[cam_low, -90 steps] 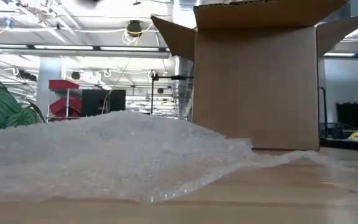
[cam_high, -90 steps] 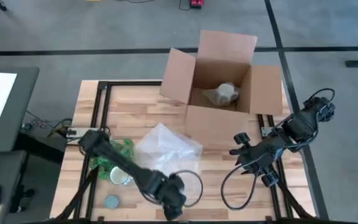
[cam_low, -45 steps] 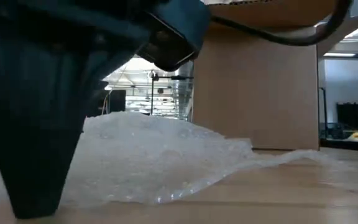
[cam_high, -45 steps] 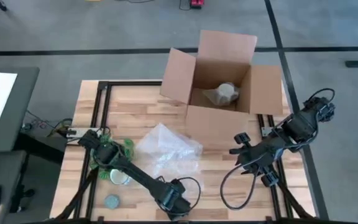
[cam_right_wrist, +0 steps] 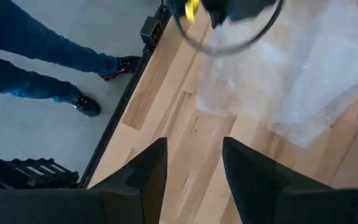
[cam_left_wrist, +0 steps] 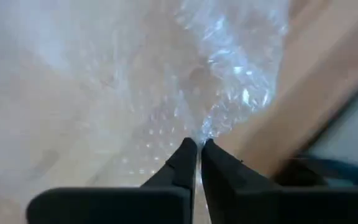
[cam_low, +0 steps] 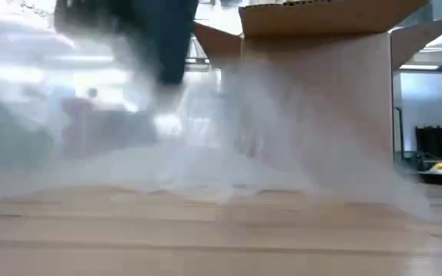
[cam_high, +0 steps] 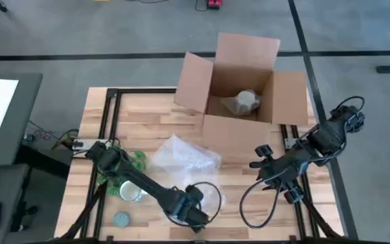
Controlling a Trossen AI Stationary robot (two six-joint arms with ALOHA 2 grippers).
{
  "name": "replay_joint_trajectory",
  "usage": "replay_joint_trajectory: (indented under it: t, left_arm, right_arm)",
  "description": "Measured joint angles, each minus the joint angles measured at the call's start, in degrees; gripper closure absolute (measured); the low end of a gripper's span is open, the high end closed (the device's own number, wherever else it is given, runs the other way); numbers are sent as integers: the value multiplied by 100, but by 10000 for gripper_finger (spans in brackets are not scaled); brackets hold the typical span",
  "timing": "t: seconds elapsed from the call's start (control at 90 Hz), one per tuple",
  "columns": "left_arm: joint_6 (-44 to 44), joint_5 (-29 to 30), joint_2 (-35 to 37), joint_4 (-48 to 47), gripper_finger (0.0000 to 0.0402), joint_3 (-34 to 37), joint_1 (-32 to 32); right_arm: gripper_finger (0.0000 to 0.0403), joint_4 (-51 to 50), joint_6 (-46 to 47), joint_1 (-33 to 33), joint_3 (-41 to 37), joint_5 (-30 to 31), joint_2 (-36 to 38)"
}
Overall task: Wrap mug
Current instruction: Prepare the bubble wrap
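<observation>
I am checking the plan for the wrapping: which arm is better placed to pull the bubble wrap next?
Probably the left. The left gripper is shut on the bubble wrap's edge near the table's front. The right gripper is open and hangs over bare wood, apart from the sheet.

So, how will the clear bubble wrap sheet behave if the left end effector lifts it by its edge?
The clear bubble wrap sheet probably stays floppy: it already lies crumpled on the wooden table. It seems light, since the left end effector, shut on one thin edge, raises it. It may drape and trail instead of holding shape.
</observation>
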State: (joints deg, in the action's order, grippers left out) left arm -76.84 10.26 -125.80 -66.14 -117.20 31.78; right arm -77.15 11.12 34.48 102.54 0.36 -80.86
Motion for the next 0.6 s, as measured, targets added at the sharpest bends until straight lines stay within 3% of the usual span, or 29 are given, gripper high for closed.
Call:
replay_joint_trajectory:
  t: [0.111, 0.289, 0.411, 0.6]
  left_arm:
    - [-365, 616, 579, 80, 401, -171, 24]
    - [-686, 2370, 1691, -148, 402, -243, 80]
    - [-370, 3454, 2363, -385, 402, -241, 86]
    - [-375, 4443, 3177, -1583, 402, -243, 71]
  right_arm:
    - [260, -1, -1, 0, 0, 0, 0]
    - [260, 1, -3, 0, 0, 0, 0]
    - [260, 1, -1, 0, 0, 0, 0]
    - [260, 1, 48, 3, 0, 0, 0]
